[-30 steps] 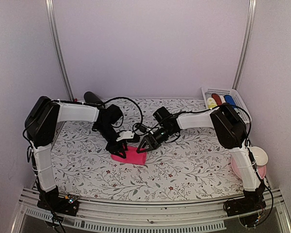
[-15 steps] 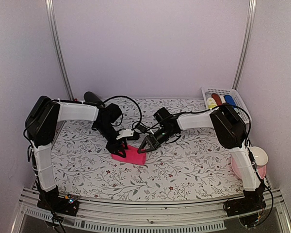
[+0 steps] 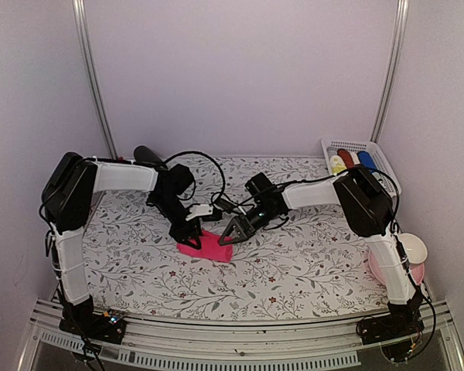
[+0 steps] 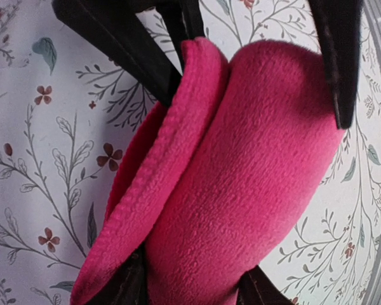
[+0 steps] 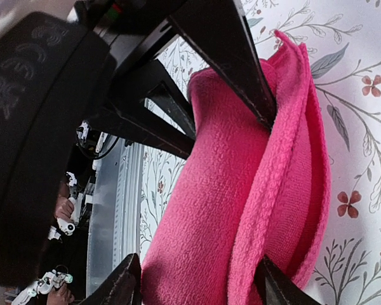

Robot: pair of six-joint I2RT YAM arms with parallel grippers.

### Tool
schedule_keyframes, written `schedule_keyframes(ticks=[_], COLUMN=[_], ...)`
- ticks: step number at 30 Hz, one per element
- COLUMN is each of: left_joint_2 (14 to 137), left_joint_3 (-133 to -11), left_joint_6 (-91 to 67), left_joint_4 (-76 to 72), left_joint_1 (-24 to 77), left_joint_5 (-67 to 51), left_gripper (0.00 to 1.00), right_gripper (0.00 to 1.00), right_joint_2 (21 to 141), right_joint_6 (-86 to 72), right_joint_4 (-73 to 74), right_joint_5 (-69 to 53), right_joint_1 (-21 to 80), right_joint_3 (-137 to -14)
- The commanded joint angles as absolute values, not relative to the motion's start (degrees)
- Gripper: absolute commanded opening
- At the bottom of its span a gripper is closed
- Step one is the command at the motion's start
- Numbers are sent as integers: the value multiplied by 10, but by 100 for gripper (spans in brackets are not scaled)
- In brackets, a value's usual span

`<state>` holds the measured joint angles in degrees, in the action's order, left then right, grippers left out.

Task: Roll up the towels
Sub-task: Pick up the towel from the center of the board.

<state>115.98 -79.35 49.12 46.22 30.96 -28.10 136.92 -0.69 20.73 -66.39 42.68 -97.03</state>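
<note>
A hot pink towel (image 3: pixel 209 248) lies partly rolled on the flowered table, its far edge curled over into a thick fold. My left gripper (image 3: pixel 192 234) holds its left end and my right gripper (image 3: pixel 229 233) its right end. In the left wrist view the towel (image 4: pixel 241 190) fills the frame between my left gripper's (image 4: pixel 192 289) jaws, with the right gripper's fingers (image 4: pixel 114 38) at the top. In the right wrist view the roll (image 5: pixel 209 216) sits between my right gripper's (image 5: pixel 200 286) jaws. Rolled yellow (image 3: pixel 337 163), red (image 3: pixel 346 157) and blue (image 3: pixel 366 159) towels lie in the basket.
A white basket (image 3: pixel 379 151) stands at the back right. A black cylinder (image 3: pixel 148 155) lies at the back left. A pink plate (image 3: pixel 377 269) with a white bowl (image 3: pixel 412 248) sits at the right edge by the right arm's base.
Both grippers have stayed almost in place at the towel's far edge. The towel looks a little more bunched and curled over.
</note>
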Motion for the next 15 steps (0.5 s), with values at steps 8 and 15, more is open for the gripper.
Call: schedule_keyframes(ticks=[8,15], left_joint_2=[1200,1199], left_joint_3=[-817,-822], left_joint_6=[465,468], left_joint_4=[417,425], left_joint_1=[289,289], left_joint_5=[-234,-236], left_gripper=[43,45], right_gripper=[50,21], right_joint_2=[1361,1364], right_joint_6=[-19,-21], right_joint_4=[191,198], right_joint_5=[-690,-668], right_joint_1=[462,463], right_joint_3=[-957,-958])
